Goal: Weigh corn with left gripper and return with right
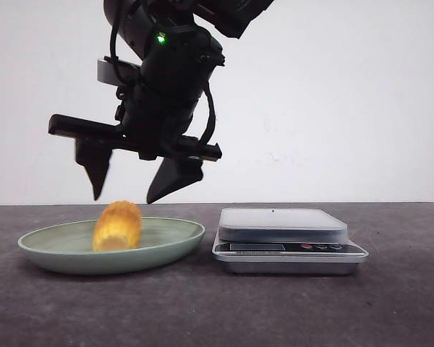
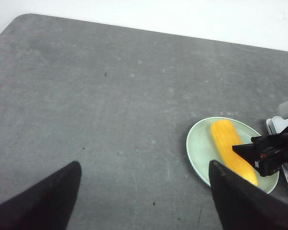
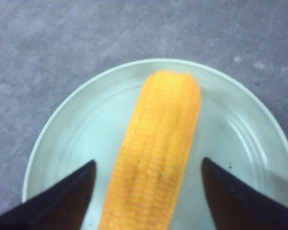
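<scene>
Pale green dish point(image 1: 65, 254) is sitting on the dark grey table point(image 1: 217, 311), left of centre. Silver digital kitchen scale point(image 1: 289, 238) is sitting just right of the dish, close but apart, its platform bare, display and buttons facing near. Plain white wall point(image 1: 347, 94) is running behind the table.

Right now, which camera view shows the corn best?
The right wrist view: the corn fills the frame between open fingers, kernel rows sharp, lying in the green dish. The front view shows only its end on. The left wrist view shows it small and far off, partly hidden by the right gripper.
</scene>
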`<state>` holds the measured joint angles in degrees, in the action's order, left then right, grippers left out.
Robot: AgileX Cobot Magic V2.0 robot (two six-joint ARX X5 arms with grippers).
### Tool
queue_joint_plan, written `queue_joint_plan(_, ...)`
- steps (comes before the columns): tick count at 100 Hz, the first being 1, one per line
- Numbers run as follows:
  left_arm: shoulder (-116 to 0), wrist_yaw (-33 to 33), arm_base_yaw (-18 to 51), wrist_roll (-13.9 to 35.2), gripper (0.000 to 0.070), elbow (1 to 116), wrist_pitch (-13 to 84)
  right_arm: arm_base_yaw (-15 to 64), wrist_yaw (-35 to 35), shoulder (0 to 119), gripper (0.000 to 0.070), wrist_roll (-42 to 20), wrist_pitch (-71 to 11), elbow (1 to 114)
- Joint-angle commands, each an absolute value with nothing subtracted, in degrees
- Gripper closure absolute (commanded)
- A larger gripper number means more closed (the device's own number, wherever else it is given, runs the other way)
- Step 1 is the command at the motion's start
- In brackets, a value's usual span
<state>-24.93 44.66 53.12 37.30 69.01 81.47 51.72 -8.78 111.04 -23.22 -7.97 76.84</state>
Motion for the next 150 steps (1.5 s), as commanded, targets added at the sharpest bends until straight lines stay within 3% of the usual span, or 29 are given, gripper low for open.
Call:
queue_joint_plan(1, -25.0, 44.8, 53.6, 36.9, 0.0188, 69.7, 81.4, 51.4, -9.0, 109.0, 0.0207, -21.5, -9.4, 78.9)
queue_joint_plan(34, -25.0, 44.8, 53.6, 34.3, 0.019, 69.7, 79.0, 41.4, -9.1, 85.3, 0.0207, -10.8, -24.7, 79.6)
queue_joint_plan(55, -25.0, 44.8, 53.7, 28.4, 0.0191, 69.6, 70.8, 35.8, -9.1, 66.7, 0.0207, -7.5, -36.1, 79.6)
queue_joint_plan(75, -25.0, 44.5, 53.7, 21.1, 0.0192, 69.3, 59.7, 35.8, -9.1, 51.6, 0.0207, -7.7, -47.8, 79.6)
queue_joint_plan(80, -25.0, 43.8, 53.7, 19.6, 0.021, 68.7, 57.1, 36.3, -9.1, 48.6, 0.0207, -7.7, -50.4, 79.5)
queue_joint_plan(89, -25.0, 42.8, 53.7, 17.4, 0.0325, 67.1, 53.0, 36.8, -9.5, 43.8, 0.0207, -9.4, -54.5, 79.2)
queue_joint_plan(99, -25.0, 41.9, 53.7, 16.6, 0.0349, 64.4, 49.9, 36.8, -9.5, 38.1, 0.0212, -10.7, -56.2, 76.9)
queue_joint_plan(105, -25.0, 39.8, 53.7, 16.8, 0.0371, 62.4, 48.1, 36.8, -9.5, 34.7, 0.0268, -10.9, -56.1, 74.8)
queue_joint_plan(108, -25.0, 38.9, 53.7, 17.1, 0.0421, 61.5, 47.3, 36.8, -9.5, 33.1, 0.0332, -11.2, -55.9, 73.5)
queue_joint_plan(112, -25.0, 37.8, 53.7, 17.4, 0.0519, 60.1, 46.0, 36.8, -9.5, 31.1, 0.0462, -11.2, -55.6, 71.6)
queue_joint_plan(117, -25.0, 36.6, 53.7, 17.4, 0.0685, 58.3, 43.9, 36.8, -9.6, 28.9, 0.0689, -11.2, -55.0, 69.0)
queue_joint_plan(118, -25.0, 36.3, 53.7, 17.4, 0.07, 58.0, 43.5, 36.8, -9.6, 28.5, 0.07, -11.1, -54.7, 68.4)
queue_joint_plan(150, -27.1, 33.8, 53.7, 17.2, 0.0681, 51.4, 30.5, 36.9, -8.9, 24.2, 0.0689, -13.8, -42.3, 53.5)
